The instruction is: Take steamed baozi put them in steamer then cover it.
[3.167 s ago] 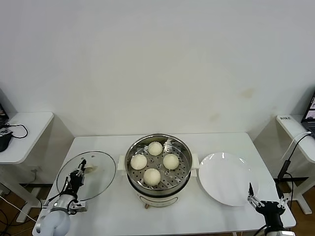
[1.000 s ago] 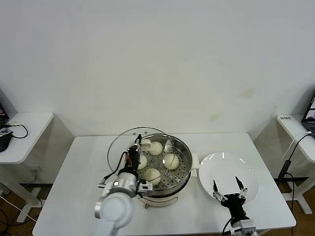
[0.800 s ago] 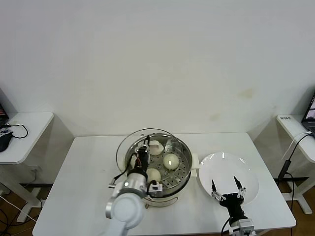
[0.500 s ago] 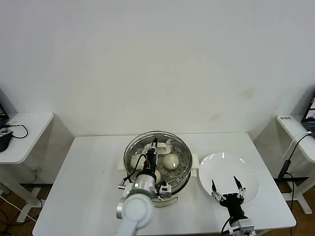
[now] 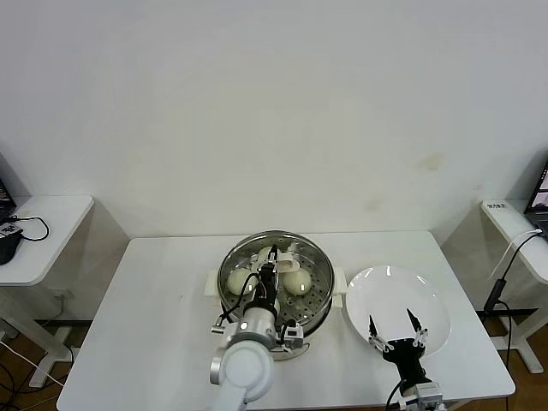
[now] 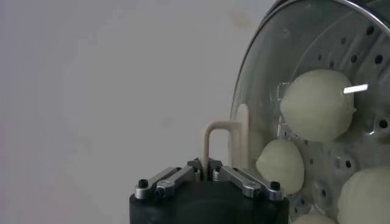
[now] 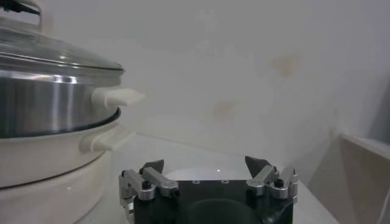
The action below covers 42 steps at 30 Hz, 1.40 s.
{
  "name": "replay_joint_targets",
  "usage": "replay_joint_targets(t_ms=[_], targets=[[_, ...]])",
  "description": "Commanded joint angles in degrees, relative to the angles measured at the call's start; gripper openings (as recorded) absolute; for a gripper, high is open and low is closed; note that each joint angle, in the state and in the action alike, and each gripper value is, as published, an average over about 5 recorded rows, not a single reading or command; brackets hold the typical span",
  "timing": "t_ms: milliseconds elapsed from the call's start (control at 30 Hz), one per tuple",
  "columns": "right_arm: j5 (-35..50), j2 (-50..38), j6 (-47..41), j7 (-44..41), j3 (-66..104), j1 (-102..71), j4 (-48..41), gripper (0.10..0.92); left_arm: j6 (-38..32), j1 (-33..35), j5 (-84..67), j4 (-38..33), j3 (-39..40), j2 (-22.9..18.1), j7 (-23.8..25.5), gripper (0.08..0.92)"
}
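The steamer (image 5: 329, 294), a shiny steel pot with white side handles, stands mid-table. The cover (image 5: 313, 264), a clear glass lid, lies centred over its rim. My left gripper (image 5: 273, 260) is shut on the cover's cream handle (image 6: 222, 135), pinching its thin upright bar. Through the glass I see the steamed baozi (image 5: 238, 280) (image 5: 298, 281) on the perforated tray, also as cream buns (image 6: 316, 105) in the left wrist view. My right gripper (image 5: 396, 330) hangs open and empty over the near edge of the plate. The right wrist view has the steamer (image 7: 50, 85) with the cover (image 7: 58, 52) on top.
A flat white plate (image 5: 399, 291) lies right of the steamer. White side tables stand off to the left (image 5: 43, 224) and right (image 5: 512, 221); a black device with a cable sits on the left one. The table's left half is bare.
My left gripper carried the cover rightward from the table's left side and over the steamer, where it now sits centred. The right gripper came in over the plate, then stayed put.
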Motion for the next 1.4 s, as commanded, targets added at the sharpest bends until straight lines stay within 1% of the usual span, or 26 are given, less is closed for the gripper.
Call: replay_joint_targets(t_ms=[33,233,400,500,700,933,1167,1267,1333,1400], targets=[[-0.1,0.0,0.0,0.0,-0.1,-0.1,0.1,0.823,-0.1,0.6,0.7,0.0,0.3,-0.8,0.1,0.142],[-0.2,0.1,0.1,0.0,-0.4,-0.1,0.0,0.823,-0.3,0.9,0.7,-0.2,0.2,-1.0,0.0,0.142],[-0.3,0.1,0.1,-0.1,-0.4,-0.1,0.1,0.823,-0.7,1.0,0.2,0.1,0.1,-1.3,-1.1,0.142],[-0.2,0.1,0.1,-0.1,-0.4,-0.1,0.0,0.823,-0.7,1.1,-0.1,-0.5,0.0,-1.3,-1.3,0.169],[-0.2,0.0,0.0,-0.1,-0.5,-0.1,0.0,0.823,-1.3,2.6,-1.4,-3.2,0.1,0.2,-1.4,0.328],[-0.4,0.0,0.0,-0.1,-0.5,-0.4,0.0,0.823,-2.1,6.8,-6.0,-10.4,0.2,4.4,-2.0,0.536],[-0.5,-0.3,0.0,-0.1,-0.6,-0.9,0.2,0.823,-6.0,12.5,-10.2,-17.1,-0.9,8.1,-3.5,0.735],[-0.5,-0.5,0.0,-0.1,-0.8,-1.2,0.3,0.822,-7.7,15.4,-13.9,-19.3,-1.6,9.4,-4.1,0.799],[-0.5,-0.8,0.0,-0.1,-0.8,-1.5,0.4,0.823,-9.1,17.8,-18.2,-21.0,-2.7,10.5,-4.9,0.817],[-0.2,-1.3,0.0,-0.2,-0.8,-1.8,0.7,0.823,-10.9,20.6,-25.6,-22.7,-4.8,11.3,-7.3,0.821]])
